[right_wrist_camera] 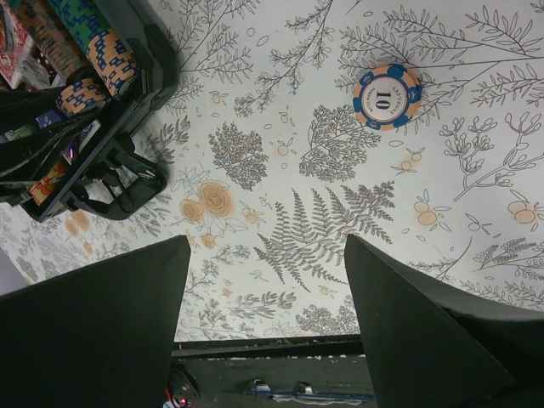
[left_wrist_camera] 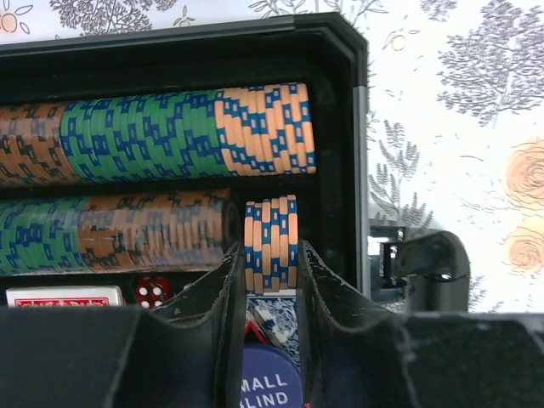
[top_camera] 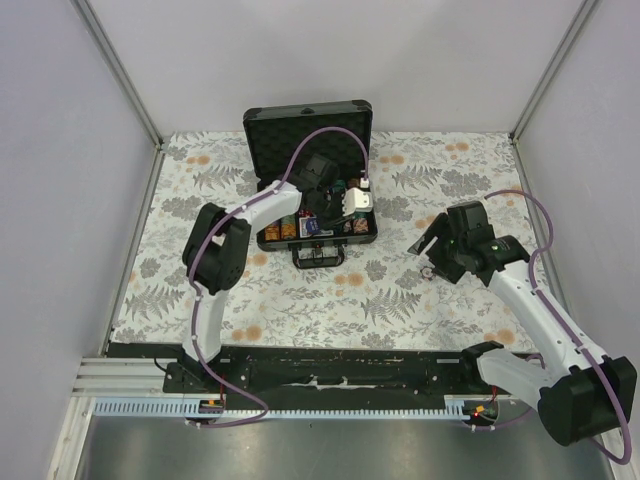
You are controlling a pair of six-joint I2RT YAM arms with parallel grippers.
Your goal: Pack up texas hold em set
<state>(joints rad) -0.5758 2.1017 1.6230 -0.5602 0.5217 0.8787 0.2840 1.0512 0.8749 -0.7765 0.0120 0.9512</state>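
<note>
An open dark briefcase [top_camera: 270,130] sits on the floral tablecloth [top_camera: 400,300]. Its slots hold rows of green, orange and brown poker chips [left_wrist_camera: 170,136], a red die [left_wrist_camera: 151,291] and what looks like a red card deck [left_wrist_camera: 64,296]. Inside it, the left gripper [left_wrist_camera: 268,255] pinches a short orange-and-blue chip stack [left_wrist_camera: 271,229]. Further right, the right gripper [right_wrist_camera: 268,240] is spread wide near one loose chip marked 10 [right_wrist_camera: 387,96].
</note>
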